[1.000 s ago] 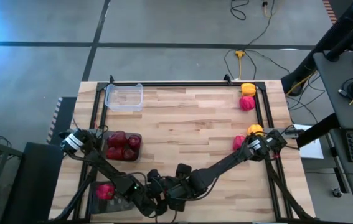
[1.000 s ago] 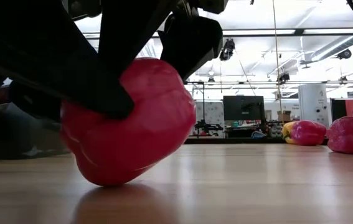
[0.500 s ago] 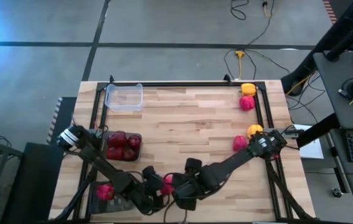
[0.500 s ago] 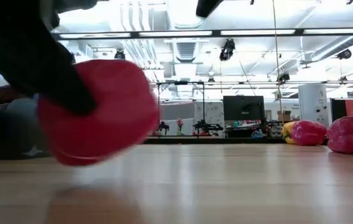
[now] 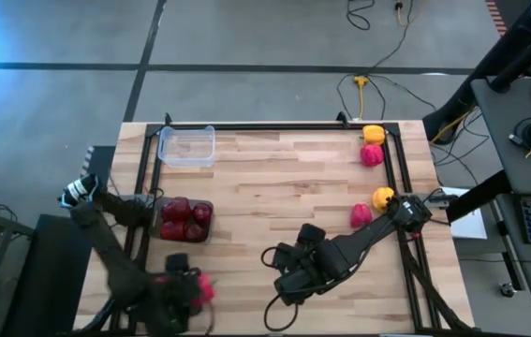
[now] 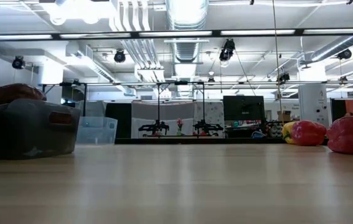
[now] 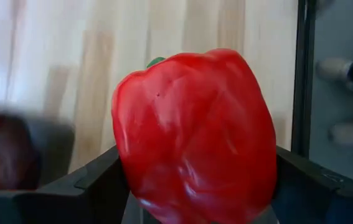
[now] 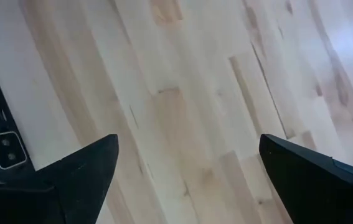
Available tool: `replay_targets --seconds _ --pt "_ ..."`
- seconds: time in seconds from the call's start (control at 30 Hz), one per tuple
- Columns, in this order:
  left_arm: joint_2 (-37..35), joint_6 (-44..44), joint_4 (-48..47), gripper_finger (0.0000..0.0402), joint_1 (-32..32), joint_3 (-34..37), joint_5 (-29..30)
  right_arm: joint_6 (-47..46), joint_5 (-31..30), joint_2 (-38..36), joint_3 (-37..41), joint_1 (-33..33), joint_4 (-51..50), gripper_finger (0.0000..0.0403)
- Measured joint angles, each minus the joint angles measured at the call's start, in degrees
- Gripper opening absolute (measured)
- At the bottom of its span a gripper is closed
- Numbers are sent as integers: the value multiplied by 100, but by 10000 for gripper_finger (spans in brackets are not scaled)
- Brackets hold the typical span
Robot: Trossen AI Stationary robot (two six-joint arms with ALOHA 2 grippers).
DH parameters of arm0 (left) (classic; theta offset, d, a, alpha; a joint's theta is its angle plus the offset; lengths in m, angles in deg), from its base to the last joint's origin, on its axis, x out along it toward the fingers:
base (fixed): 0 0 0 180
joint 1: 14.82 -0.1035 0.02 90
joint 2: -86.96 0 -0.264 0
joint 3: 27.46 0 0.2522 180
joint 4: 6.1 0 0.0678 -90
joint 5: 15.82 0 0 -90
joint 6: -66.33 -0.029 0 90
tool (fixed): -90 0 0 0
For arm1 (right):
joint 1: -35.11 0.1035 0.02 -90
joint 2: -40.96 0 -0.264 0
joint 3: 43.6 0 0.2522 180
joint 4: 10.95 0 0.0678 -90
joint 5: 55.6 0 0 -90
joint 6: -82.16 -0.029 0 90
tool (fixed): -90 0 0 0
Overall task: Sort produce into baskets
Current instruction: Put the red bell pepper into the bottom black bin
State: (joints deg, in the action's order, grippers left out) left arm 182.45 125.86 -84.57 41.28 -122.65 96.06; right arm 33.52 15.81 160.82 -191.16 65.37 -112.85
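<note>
My left gripper [image 5: 196,289] is shut on a bright red pepper [image 7: 195,137] near the table's near-left corner, beside the dark tub [image 5: 186,221] of maroon apples. That tub also shows in the low view [image 6: 27,127]. My right gripper [image 5: 287,278] is open and empty over the table's near middle; its fingers [image 8: 83,171] stand wide apart above bare wood. The clear tub [image 5: 187,146] stands at the far left. Two yellow peppers [image 5: 374,134] and two red peppers [image 5: 371,155] lie along the right side. The second dark tub is hidden under my left arm. My left gripper pinches the red pepper's two opposite flanks [image 7: 126,168] between its two fingers, around the pepper's body. The green stem [image 7: 156,61] points away from the wrist. The fingers slant down over the table. The pepper appears held above the wood.
A black frame rail [image 5: 394,187] runs along the table's edges. The middle of the wooden top [image 5: 284,187] is bare. Cables lie on the floor beyond the far edge. A person's shoes show on the floor in the left wrist view [image 7: 350,71].
My left gripper has lifted the red pepper off the table at the near middle and carried it toward the table's left edge, out of the low view. My right gripper has drawn away from the pepper, toward the right and a little toward the far edge.
</note>
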Motion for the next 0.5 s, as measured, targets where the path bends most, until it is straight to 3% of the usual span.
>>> replay_targets --seconds 0.13,0.27,0.5 --pt "-7 871 -753 288 678 -29 -15 -318 -317 -3 7 79 -16 380" --pt "-7 1347 -694 288 1102 341 17 -749 -563 -3 9 114 -189 380" --pt "101 1665 -113 312 1044 1252 135 -995 -704 -44 48 125 -190 380"
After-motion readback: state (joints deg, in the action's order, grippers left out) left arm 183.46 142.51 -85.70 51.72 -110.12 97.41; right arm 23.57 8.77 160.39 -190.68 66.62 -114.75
